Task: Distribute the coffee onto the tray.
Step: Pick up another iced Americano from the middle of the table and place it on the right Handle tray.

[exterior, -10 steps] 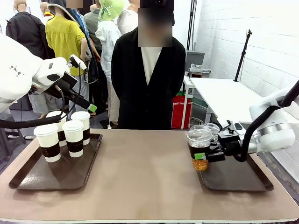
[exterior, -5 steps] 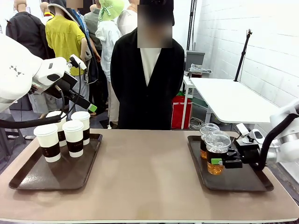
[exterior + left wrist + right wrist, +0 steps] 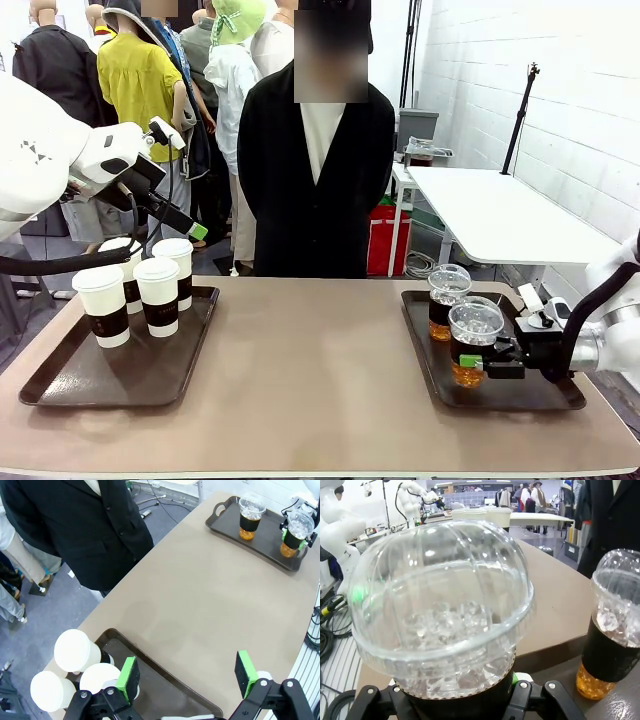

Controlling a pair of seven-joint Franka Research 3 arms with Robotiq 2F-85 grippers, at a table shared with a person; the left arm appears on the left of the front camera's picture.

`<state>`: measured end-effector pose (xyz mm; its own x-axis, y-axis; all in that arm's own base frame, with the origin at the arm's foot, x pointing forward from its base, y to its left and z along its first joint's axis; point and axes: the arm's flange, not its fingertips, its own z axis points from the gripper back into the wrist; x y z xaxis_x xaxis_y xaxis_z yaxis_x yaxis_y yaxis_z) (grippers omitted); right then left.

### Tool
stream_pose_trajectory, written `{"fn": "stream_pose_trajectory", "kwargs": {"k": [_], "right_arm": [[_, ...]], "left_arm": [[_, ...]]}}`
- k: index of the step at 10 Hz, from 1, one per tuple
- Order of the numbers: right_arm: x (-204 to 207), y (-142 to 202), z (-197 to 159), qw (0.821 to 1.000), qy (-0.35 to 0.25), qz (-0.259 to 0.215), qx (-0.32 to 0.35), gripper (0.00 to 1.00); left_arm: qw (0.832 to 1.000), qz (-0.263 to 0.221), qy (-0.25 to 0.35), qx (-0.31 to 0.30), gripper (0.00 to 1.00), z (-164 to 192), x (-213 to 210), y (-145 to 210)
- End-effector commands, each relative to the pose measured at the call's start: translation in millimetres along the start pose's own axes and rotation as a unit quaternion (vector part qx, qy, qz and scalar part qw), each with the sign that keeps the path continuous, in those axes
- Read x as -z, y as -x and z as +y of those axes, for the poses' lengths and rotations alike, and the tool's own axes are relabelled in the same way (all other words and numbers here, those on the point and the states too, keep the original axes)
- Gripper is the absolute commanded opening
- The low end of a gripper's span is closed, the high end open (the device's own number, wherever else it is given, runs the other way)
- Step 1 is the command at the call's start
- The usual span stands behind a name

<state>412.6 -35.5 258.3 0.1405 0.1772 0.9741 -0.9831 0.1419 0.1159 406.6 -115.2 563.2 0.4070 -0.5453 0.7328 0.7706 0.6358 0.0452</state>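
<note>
Brown tray, front view: the right tray (image 3: 500, 395) lies on the bench (image 3: 310, 380) at the robot's right and carries one iced coffee.
Held cup, front view: the near iced coffee (image 3: 474, 342) is held just over the right tray, pinched at its dark band by the right end effector (image 3: 484, 360), which comes in from the right.
Far cup, front view: the far iced coffee (image 3: 446, 300) stands upright on the same tray, just behind the held one and apart from it.
Left side, front view: four paper cups (image 3: 158, 296) stand together on the left tray (image 3: 60, 385); the left end effector (image 3: 180, 222) hangs above them, holding nothing.
Person, front view: a person in a black jacket (image 3: 318, 170) stands at the far edge of the bench.
Left wrist view: the left end effector (image 3: 187, 677) is spread wide and empty over the left tray (image 3: 165, 700); three white lids of the paper cups (image 3: 75, 652) lie below it; both iced coffees are at the right tray (image 3: 262, 532) far off.
Right wrist view: the near iced coffee (image 3: 445, 615) sits clamped between the fingers, its dome lid over ice; the far iced coffee (image 3: 612, 625) stands beside it.
</note>
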Motion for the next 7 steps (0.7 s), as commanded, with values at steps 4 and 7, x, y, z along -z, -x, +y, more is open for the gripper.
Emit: {"fn": "stream_pose_trajectory", "kwargs": {"k": [4,7], "right_arm": [[7.2,18.7,-20.7,0.999,0.008,-0.044,-0.011,0.66],[11.0,26.9,-24.5,0.999,0.008,-0.05,-0.003,0.66]], "left_arm": [[1.0,-0.002,0.005,-0.003,1.0,1.1,-0.3,1.4],[1.0,-0.002,0.005,-0.003,1.0,1.1,-0.3,1.4]]}}
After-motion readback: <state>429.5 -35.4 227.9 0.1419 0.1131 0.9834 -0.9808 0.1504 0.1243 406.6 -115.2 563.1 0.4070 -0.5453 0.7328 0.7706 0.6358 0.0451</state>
